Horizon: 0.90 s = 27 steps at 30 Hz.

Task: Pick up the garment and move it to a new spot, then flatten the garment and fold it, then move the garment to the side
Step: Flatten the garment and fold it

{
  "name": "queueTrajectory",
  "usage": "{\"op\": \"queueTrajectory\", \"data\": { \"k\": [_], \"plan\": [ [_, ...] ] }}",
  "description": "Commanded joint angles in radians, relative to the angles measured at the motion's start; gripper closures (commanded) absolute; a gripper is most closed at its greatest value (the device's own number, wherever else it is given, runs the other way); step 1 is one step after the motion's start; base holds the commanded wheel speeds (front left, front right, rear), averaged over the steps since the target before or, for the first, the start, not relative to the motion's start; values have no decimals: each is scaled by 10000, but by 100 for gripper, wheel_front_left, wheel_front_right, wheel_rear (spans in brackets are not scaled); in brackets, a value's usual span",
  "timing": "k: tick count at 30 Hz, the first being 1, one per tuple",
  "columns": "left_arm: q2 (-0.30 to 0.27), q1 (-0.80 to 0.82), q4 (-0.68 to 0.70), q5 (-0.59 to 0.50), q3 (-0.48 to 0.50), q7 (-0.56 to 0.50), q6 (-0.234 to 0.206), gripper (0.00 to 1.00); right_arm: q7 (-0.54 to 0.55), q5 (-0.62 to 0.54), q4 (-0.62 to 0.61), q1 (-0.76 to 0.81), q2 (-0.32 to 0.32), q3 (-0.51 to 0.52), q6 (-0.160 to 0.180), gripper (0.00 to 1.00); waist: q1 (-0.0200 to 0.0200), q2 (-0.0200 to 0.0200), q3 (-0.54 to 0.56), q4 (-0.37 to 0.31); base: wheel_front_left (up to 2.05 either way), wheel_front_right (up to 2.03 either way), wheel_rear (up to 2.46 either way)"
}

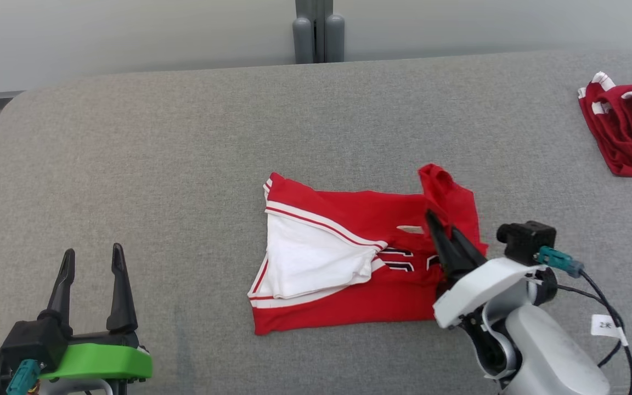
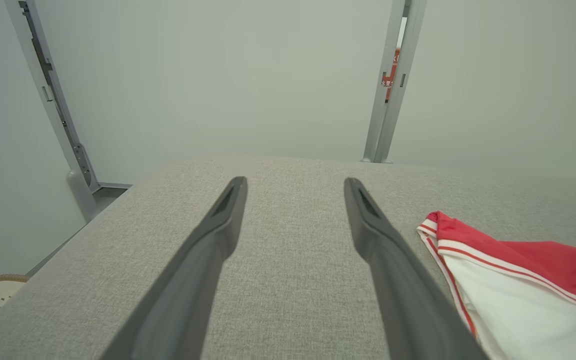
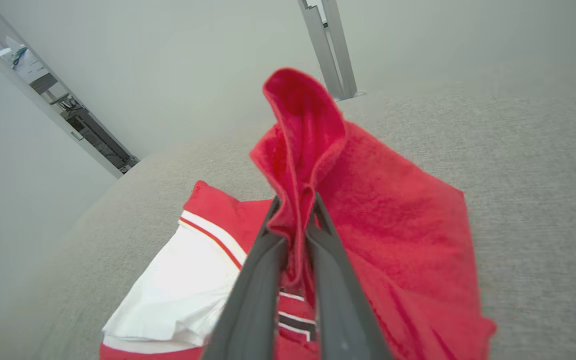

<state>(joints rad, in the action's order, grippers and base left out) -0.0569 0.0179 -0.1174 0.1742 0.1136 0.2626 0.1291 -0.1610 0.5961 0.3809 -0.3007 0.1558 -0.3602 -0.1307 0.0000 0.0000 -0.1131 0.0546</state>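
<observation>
1. While the red jersey (image 1: pixel 349 258) lies at the centre of the head view on the grey cushioned surface (image 1: pixel 184 164), its left half is already doubled over, with the white lining (image 1: pixel 310 258) facing up. The fold looks partly made, so I judge the folding step to be in hand.
2. At the jersey's right edge, the shoulder strap (image 1: pixel 436 178) stands up off the cloth in a loose peak. In the right wrist view the same strap (image 3: pixel 300 100) rises above the fingertips, and the red jersey (image 3: pixel 393 225) drapes away to the right.
3. The right gripper (image 1: pixel 443 224) has its fingers pressed together on a pinch of red fabric just below that strap. The right wrist view shows the right gripper (image 3: pixel 296 205) with cloth squeezed between both fingers.
4. The next move probably calls for carrying this pinched edge leftward over the white lining and laying it flat without dragging the layers beneath.
5. The right arm reaches in from the lower right of the frame, its fingers angled up and to the left and tilted down onto the cloth.
6. The left gripper (image 1: pixel 93 251) sits at the lower left with its fingers spread wide and holding nothing. In its own view the left gripper (image 2: pixel 295 185) hovers over bare grey fabric, with the red jersey (image 2: pixel 543 260) at the right edge.
7. A second red garment (image 1: pixel 628 131) lies at the upper right, well apart.
</observation>
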Motion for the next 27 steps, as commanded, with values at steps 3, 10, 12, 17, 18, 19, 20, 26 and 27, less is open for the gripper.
{"op": "queueTrajectory", "data": {
  "k": [3,10,12,17,18,19,20,26,27],
  "plan": [
    [-3,-16,-82,37,-147,23,27,0,150,-133,-6,-332,-462,-333,1,100,0,0,-54,331,0,0,0],
    [15,333,-276,79,-666,23,26,0,84,-35,822,-1208,-989,-1009,-1,100,0,0,-215,967,0,0,0],
    [20,405,-341,105,-767,23,26,0,45,107,1202,-1482,-1022,-1147,1,100,0,0,-258,1157,0,0,0],
    [30,566,-527,173,-1042,23,26,0,-253,1206,1869,-2121,-1027,-2100,-1,100,0,0,-327,1563,0,0,0],
    [33,600,-549,185,-1084,23,26,0,-305,1360,2032,-2223,-1027,-2254,-1,100,0,0,-339,1614,0,0,0],
    [37,629,-575,204,-1107,23,26,0,-397,1549,2245,-2332,-1031,-2414,-1,100,0,0,-342,1663,0,0,0],
    [39,638,-593,201,-1133,23,26,0,-456,1681,2451,-2429,-1031,-2554,-1,100,0,0,-341,1695,0,0,0],
    [52,662,-679,269,-1180,23,17,0,-913,2289,3346,-2988,-1026,-3211,-1,0,0,0,-325,1697,0,0,0],
    [54,658,-695,266,-1150,23,15,0,-980,2245,3416,-3099,-1025,-3221,-1,0,0,0,-301,1633,0,0,0]
  ]
}}
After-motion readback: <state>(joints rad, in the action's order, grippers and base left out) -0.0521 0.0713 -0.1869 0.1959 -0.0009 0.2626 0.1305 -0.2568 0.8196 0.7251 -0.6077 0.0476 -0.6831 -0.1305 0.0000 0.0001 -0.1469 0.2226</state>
